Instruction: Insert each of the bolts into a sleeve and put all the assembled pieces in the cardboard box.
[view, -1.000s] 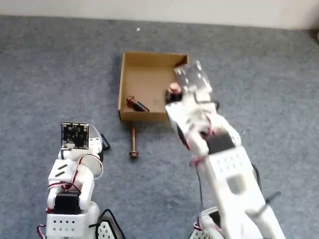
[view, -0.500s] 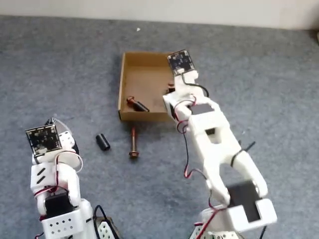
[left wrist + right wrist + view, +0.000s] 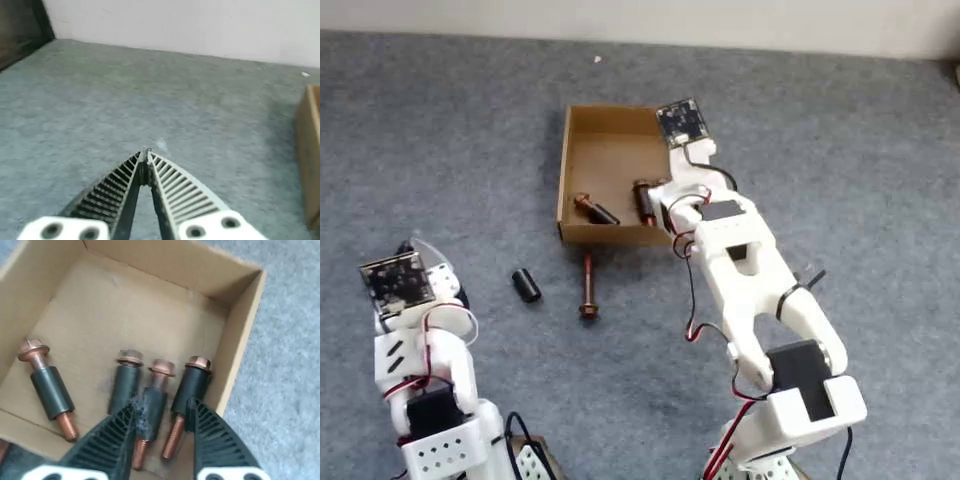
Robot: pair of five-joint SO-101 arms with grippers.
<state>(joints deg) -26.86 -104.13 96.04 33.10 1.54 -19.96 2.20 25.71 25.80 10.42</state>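
The cardboard box [image 3: 620, 120] stands at the table's middle back. Several bolts in black sleeves lie side by side on the floor of the cardboard box [image 3: 150, 305]. My right gripper [image 3: 161, 410] hangs open low over them. Its fingers stand either side of the middle assembled piece [image 3: 152, 407] without closing on it. In the high view my right gripper [image 3: 655, 200] is inside the box beside an assembled piece [image 3: 642, 200]. A loose black sleeve [image 3: 527, 285] and a loose copper bolt [image 3: 588, 285] lie on the carpet before the box. My left gripper [image 3: 147, 156] is shut and empty, at the near left.
Grey carpet covers the table on all sides of the box. One wall of the box [image 3: 312, 150] stands off to the side of my left gripper. The left arm [image 3: 425, 340] stays well away from the loose sleeve and bolt.
The right arm has dropped into the box and an assembled piece now lies there beside its gripper. The left arm has swung left, uncovering the loose sleeve.
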